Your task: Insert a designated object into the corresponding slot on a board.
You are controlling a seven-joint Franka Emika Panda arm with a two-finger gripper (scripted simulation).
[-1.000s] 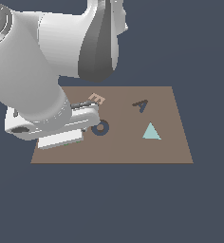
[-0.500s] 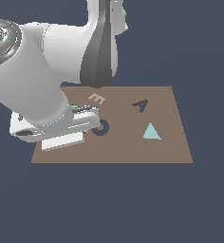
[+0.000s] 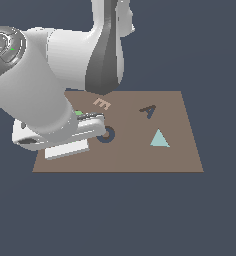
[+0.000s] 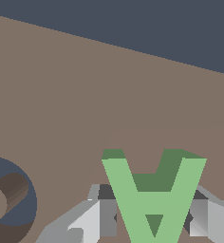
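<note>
Gripper (image 4: 152,216): open around green letter A (image 4: 153,190), not lifted. Advice: grip, lift, carry level to dark A-shaped slot (image 3: 148,111) on brown board (image 3: 180,155), match orientation, lower squarely.

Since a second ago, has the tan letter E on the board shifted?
No. In the exterior view the tan E sits at the same spot near the board's far edge, just beyond the dark ring.

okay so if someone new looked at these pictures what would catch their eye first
The big white arm fills the exterior view's left, looming over the brown board. In the wrist view, the open gripper sits around a light-green letter A. The dark A-shaped slot sits open beyond the pale blue triangle.
</note>
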